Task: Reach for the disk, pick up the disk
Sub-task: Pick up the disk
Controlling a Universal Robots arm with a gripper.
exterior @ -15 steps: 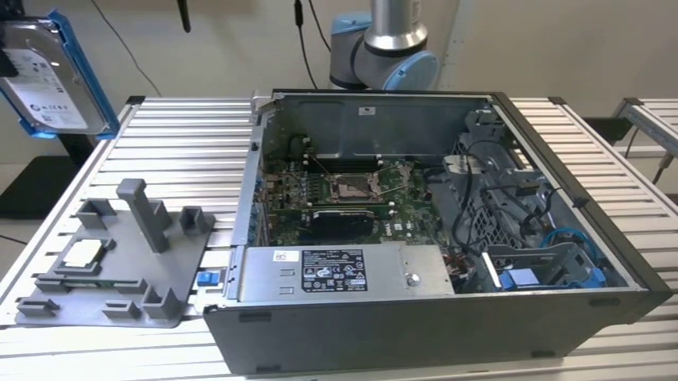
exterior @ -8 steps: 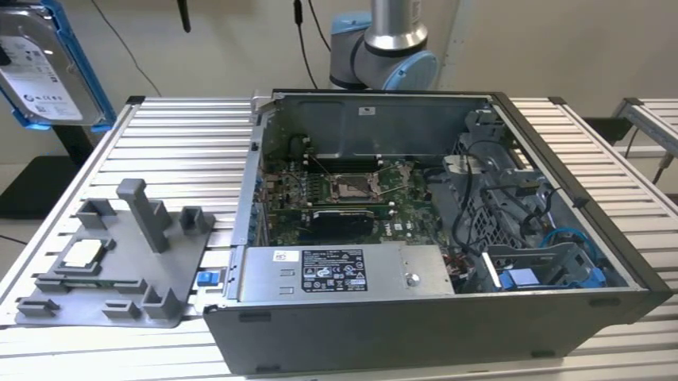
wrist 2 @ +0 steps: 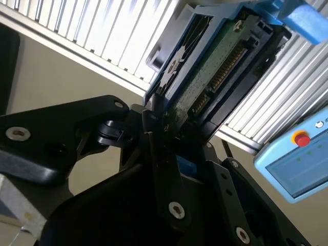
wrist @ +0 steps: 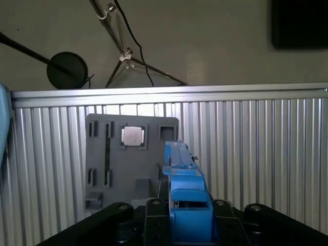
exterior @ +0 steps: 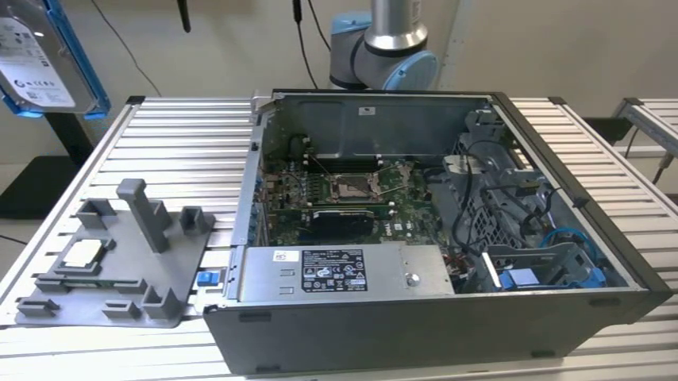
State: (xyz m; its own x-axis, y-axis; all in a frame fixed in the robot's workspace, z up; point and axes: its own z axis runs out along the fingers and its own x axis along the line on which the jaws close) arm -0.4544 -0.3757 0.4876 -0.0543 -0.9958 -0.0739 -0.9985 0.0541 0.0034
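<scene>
Robotics lab or test cell, not home or office. My arm base stands behind ribbed aluminium desk. On desk: opened computer case, motherboard bare, grey parts fixture with moulded slots. Teach pendant with red stop button near desk edge. Tripod legs, black cables, plain beige wall

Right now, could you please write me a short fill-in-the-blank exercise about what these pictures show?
1. The tool is ____ on the disk.
2. A bright ____ plastic bracket frames the disk.
3. In the exterior view the disk is held up at the far ____ of the picture, away from the open computer case.
4. The small silver chip rests on the ____ fixture tray.

Missing words: shut; blue; left; grey.
</scene>
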